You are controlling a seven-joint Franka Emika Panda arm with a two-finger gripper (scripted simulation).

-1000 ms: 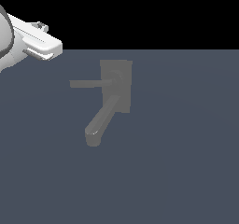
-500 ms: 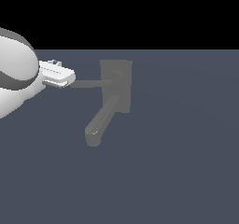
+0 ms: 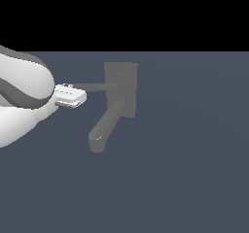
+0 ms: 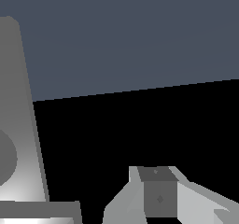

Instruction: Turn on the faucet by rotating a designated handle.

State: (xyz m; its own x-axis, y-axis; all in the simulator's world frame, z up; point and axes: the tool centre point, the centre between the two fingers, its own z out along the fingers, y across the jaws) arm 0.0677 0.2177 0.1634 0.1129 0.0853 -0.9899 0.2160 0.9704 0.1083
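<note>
The faucet [image 3: 124, 72] is a matte grey fixture with a flat back plate and a thick rounded spout [image 3: 104, 127] running down toward the exterior view's left. The handle [image 3: 97, 86] is a thin straight bar that sticks out level from the plate's hub toward the exterior view's left. My white gripper [image 3: 73, 97] sits at the handle's free tip, just below it, and hides the very end. Its fingers look pressed together with nothing between them. In the wrist view the back plate [image 4: 16, 101] rises close by, and one fingertip [image 4: 158, 197] shows.
A plain dark grey-blue floor [image 3: 185, 169] lies under and around the faucet. My bulky white arm [image 3: 22, 101] fills the exterior view's left edge.
My gripper has come down from the upper left and moved toward the exterior view's right, reaching the handle's free tip. The handle and spout have not visibly moved.
</note>
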